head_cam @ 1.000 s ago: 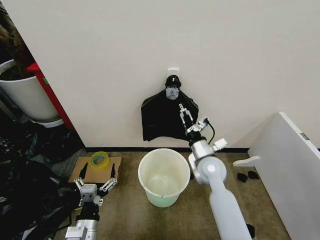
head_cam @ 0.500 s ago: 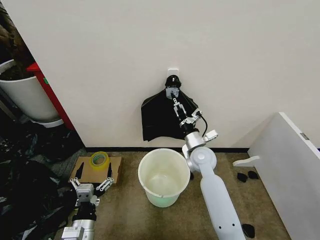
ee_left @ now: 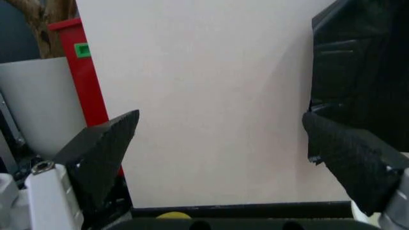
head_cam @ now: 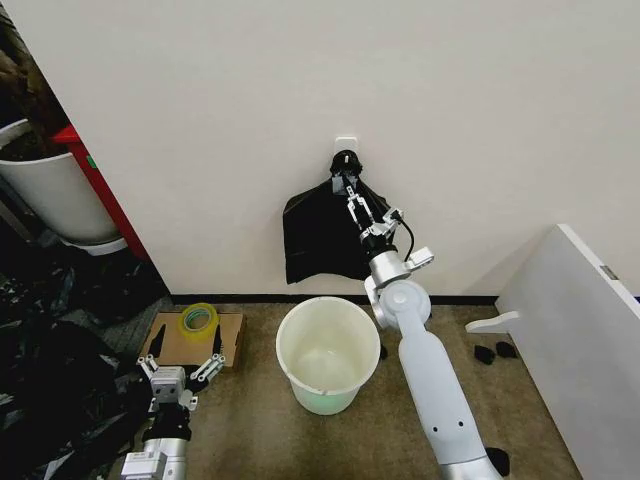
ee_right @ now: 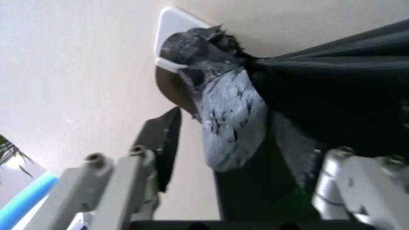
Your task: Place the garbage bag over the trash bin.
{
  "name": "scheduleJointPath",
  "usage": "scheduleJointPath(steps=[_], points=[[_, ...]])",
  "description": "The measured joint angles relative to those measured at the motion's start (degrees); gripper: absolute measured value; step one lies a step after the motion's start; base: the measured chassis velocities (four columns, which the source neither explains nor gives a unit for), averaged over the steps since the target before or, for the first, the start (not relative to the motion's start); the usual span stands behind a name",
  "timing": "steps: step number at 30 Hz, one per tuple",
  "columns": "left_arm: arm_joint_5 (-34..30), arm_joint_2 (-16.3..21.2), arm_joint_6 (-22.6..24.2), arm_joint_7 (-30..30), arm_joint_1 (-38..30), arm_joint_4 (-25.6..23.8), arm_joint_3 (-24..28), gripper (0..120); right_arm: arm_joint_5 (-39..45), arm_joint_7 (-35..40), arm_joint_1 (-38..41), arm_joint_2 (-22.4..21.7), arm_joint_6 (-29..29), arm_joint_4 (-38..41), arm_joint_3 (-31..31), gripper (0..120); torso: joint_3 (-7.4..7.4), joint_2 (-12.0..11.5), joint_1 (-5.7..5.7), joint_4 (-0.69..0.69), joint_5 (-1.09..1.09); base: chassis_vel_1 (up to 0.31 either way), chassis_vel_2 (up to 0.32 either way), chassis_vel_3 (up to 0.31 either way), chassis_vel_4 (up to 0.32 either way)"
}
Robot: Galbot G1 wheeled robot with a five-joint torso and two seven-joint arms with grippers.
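Note:
The trash bin [head_cam: 283, 346], a small translucent-white pail, stands upright on the floor by the wall. Above it, black plastic [head_cam: 318, 238] hangs flat from a white wall hook [head_cam: 345, 144], gathered at the top [ee_right: 198, 43] beside a grey tag [ee_right: 230, 124]. I cannot tell a single garbage bag apart in it. My right gripper [head_cam: 352, 198] is raised to that gathered top and is open [ee_right: 249, 139], one finger on each side of the tag, not closed on it. My left gripper [head_cam: 185, 345] hangs open low at the left [ee_left: 223, 143], holding nothing.
A yellow tape roll [head_cam: 198, 319] lies on cardboard [head_cam: 232, 330] ahead of the left gripper. A large white tub [head_cam: 50, 200], a red box [head_cam: 98, 190] and loose black sheeting [head_cam: 50, 390] crowd the left. A white panel [head_cam: 580, 340] stands right, small black pieces [head_cam: 495, 352] beside it.
My right gripper has moved to the left along the hanging black plastic to its gathered top. The left gripper has shifted slightly to the left.

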Motion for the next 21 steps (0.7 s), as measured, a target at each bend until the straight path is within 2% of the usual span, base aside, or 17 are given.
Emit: scheduleJointPath(steps=[1, 2, 3, 5, 9, 13, 21], points=[[0.0, 0.0, 0.0, -0.1, -0.1, 0.2, 0.0, 100, -0.2, 0.0, 0.0, 0.3, 0.0, 0.2, 0.0, 43, 0.0, 0.0, 0.0, 0.0, 0.0, 0.0, 0.0, 0.0, 0.0], [0.0, 0.0, 0.1, -0.1, -0.2, 0.2, 0.0, 100, -0.3, 0.0, 0.0, 0.4, 0.0, 0.2, 0.0, 41, 0.0, 0.0, 0.0, 0.0, 0.0, 0.0, 0.0, 0.0, 0.0], [-0.1, -0.1, 0.1, -0.1, -0.2, 0.2, 0.1, 100, -0.4, 0.0, -0.1, 0.5, 0.0, 0.2, 0.0, 35, 0.0, 0.0, 0.0, 0.0, 0.0, 0.0, 0.0, 0.0, 0.0], [-0.1, -0.1, 0.1, -0.2, -0.2, 0.2, 0.2, 100, -0.4, 0.0, -0.1, 0.5, 0.0, 0.2, 0.0, 31, 0.0, 0.0, 0.0, 0.0, 0.0, 0.0, 0.0, 0.0, 0.0], [-0.2, 0.0, 0.1, -0.3, -0.2, 0.2, 0.2, 100, -0.5, 0.0, -0.4, 0.5, 0.0, 0.6, 0.0, 13, 0.0, 0.0, 0.0, 0.0, 0.0, 0.0, 0.0, 0.0, 0.0], [-0.2, 0.1, 0.1, -0.3, -0.3, 0.2, 0.3, 100, -0.8, 0.2, -0.8, 0.3, 0.1, 1.0, -0.1, 1, 0.0, 0.0, 0.0, 0.0, 0.0, 0.0, 0.0, 0.0, 0.0], [-0.2, 0.1, 0.1, -0.4, -0.6, 0.5, 1.0, 100, -5.4, 0.1, -4.3, -1.9, 0.7, 4.3, -1.3, 0, 0.0, 0.0, 0.0, 0.01, 0.01, 0.0, 0.0, 0.0, 0.0]])
